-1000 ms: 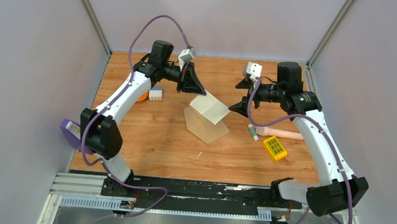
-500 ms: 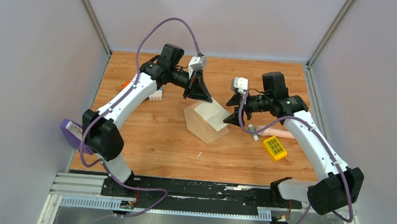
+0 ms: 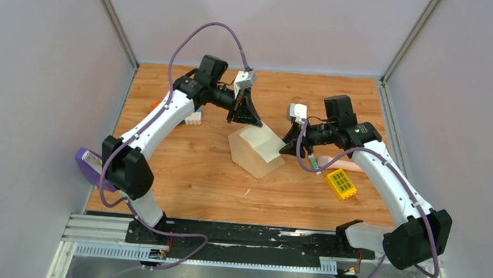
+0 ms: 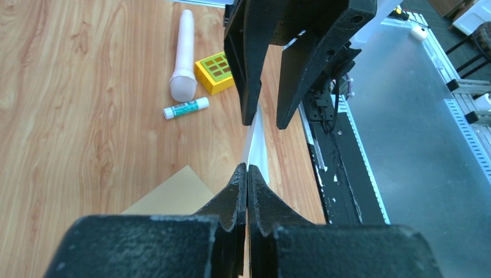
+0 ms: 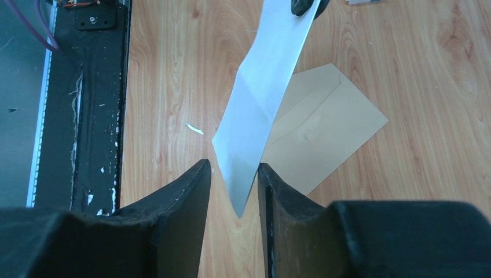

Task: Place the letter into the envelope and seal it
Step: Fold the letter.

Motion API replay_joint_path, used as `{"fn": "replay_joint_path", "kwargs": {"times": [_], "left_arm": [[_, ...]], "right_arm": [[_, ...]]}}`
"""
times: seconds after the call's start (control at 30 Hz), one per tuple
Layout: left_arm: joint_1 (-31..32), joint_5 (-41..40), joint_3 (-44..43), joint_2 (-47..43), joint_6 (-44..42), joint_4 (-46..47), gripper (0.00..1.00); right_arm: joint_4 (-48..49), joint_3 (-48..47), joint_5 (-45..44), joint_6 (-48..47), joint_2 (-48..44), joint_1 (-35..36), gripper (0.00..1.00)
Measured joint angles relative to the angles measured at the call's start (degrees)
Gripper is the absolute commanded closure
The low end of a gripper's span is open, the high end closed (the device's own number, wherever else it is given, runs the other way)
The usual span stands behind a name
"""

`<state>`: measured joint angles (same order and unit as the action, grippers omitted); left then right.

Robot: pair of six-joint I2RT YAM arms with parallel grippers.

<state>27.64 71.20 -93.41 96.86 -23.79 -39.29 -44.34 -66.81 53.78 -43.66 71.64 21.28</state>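
While the letter (image 3: 266, 142) hangs slanted over the envelope (image 3: 253, 165) in the overhead view, the left gripper (image 3: 256, 122) pinches its far corner; that wrist's camera shows jaws shut tight on the sheet; the right wrist shows the right gripper (image 5: 234, 171) half-open astride the near corner. Closing askew could crease it; whether it touches the paper, I cannot tell

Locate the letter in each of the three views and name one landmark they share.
Top external: letter mid-table, raised over the envelope.
Left wrist: letter edge-on, a pale sliver at centre.
Right wrist: letter hanging from top centre to lower centre.
Shared landmark: the envelope, flat on the wood in all three.
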Motion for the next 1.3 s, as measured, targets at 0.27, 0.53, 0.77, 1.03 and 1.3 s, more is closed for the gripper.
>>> {"fn": "replay_joint_path", "kwargs": {"times": [0.27,0.53,0.77,1.03,1.3], "left_arm": [[0.02,0.0,0.0,0.0,0.02,0.0,1.0],[0.0,-0.11,-0.02,0.0,-0.11,-0.39,1.0],[0.02,0.04,-0.52,0.87,-0.37,-0.87,1.0],[0.02,0.04,-0.48,0.96,-1.27,-1.18,1.0],[0.74,-0.85,-0.52,1.22,-2.58,-1.92,1.0]], "right_arm": [[-1.07,0.17,1.38,-0.66,-0.15,0.2,0.7],[-1.95,0.26,1.84,-1.9,-0.15,1.09,0.61],[-2.08,2.08,1.07,-2.93,-0.17,1.09,0.52],[0.83,3.43,-0.5,-0.92,-0.17,1.07,0.47],[3.34,4.28,0.0,1.49,-0.24,0.44,0.48]]}}
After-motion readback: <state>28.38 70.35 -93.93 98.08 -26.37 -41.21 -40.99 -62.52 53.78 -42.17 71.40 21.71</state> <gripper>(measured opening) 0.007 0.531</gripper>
